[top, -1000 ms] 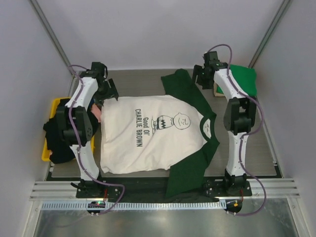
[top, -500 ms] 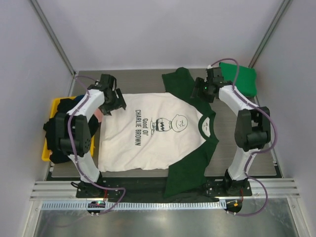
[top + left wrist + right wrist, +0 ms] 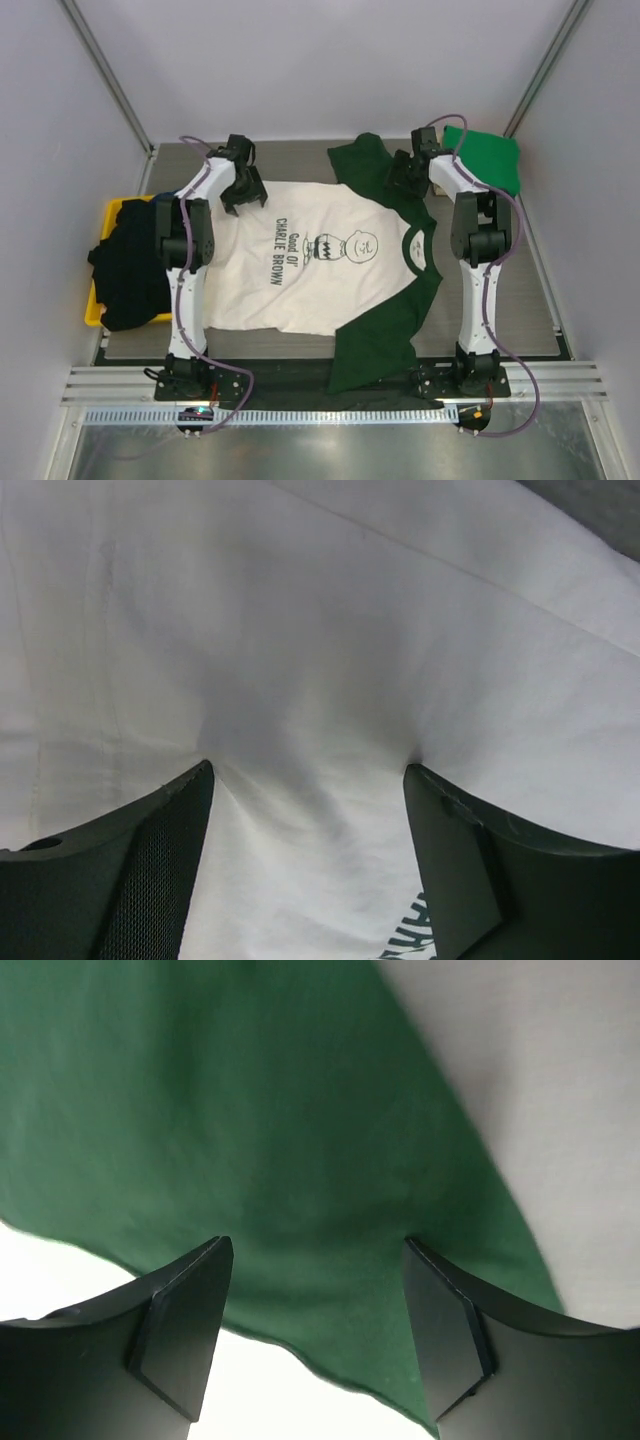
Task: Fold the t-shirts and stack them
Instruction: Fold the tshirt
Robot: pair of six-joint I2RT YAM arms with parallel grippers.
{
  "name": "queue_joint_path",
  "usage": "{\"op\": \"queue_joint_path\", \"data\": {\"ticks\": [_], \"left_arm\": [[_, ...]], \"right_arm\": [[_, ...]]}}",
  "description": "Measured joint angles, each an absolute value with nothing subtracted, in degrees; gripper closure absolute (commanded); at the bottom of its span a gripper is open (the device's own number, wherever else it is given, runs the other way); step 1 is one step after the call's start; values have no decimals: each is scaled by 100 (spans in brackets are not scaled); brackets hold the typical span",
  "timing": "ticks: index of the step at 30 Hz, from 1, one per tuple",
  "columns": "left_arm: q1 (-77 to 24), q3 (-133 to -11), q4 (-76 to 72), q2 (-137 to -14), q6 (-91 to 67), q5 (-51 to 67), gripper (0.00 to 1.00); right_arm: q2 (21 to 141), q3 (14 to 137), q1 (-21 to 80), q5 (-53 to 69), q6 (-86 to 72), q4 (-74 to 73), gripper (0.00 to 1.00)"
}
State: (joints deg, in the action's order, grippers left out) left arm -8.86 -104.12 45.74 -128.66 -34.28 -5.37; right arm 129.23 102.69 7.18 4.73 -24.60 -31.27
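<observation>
"What's the room like from where you stand?"

"Plain white walls on three sides, and a grey bench (image 3: 530, 300) with a metal rail (image 3: 570, 380) along its near edge. At the far left sits a yellow plastic tray (image 3: 93, 312) with a heap of black cloth (image 3: 130, 270) on it."

"And the arms?"

"The left gripper (image 3: 310, 770) is spread wide. Both tips press into the cream cloth t-shirt with dark green sleeves (image 3: 310, 260), which lies flat mid-bench, print up. The right gripper (image 3: 315, 1245) is spread just as wide, with its tips on that shirt's far dark green sleeve (image 3: 250, 1110). In the far right corner lies a bright green t-shirt (image 3: 492, 160)."
</observation>
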Motion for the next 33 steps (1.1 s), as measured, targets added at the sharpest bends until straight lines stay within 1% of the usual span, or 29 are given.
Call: {"op": "queue_joint_path", "data": {"ticks": [7, 8, 11, 15, 17, 19, 22, 26, 28, 31, 33], "left_arm": [[-840, -13976, 5328, -14883, -3363, -685, 22], [-823, -14237, 5352, -15030, -3367, -657, 22], [-764, -14407, 5378, -15111, -3444, -495, 22], [-735, -13485, 5266, -14534, -3564, -287, 20], [-744, -12818, 5275, -14018, -3603, -228, 19], [-766, -12119, 5306, -13347, -3627, -191, 18], [-797, -11078, 5231, -11961, -3712, -211, 18], [-821, -9699, 4890, -9870, -3774, -281, 18], [-819, -8923, 4661, -8956, -3850, -316, 18], [-812, -7734, 4475, -8068, -3942, -338, 18], [-814, -6869, 4412, -7708, -4045, -338, 18]], "right_arm": [[14665, 13181, 416, 609, -2477, -3450, 24], [14866, 13515, 395, 687, -2460, -3441, 23], [15275, 14223, 338, 978, -2399, -3474, 22], [15216, 14182, 320, 1413, -2353, -3433, 20], [14962, 13911, 346, 1557, -2318, -3433, 19], [14403, 13336, 408, 1590, -2281, -3437, 19], [13117, 12143, 539, 1450, -2322, -3409, 19], [10447, 9782, 880, 764, -2657, -3155, 19], [9087, 8617, 1214, 379, -2886, -3094, 19], [7747, 7041, 1874, -60, -3299, -3135, 20], [7146, 5940, 2405, -231, -3673, -3201, 20]]}}
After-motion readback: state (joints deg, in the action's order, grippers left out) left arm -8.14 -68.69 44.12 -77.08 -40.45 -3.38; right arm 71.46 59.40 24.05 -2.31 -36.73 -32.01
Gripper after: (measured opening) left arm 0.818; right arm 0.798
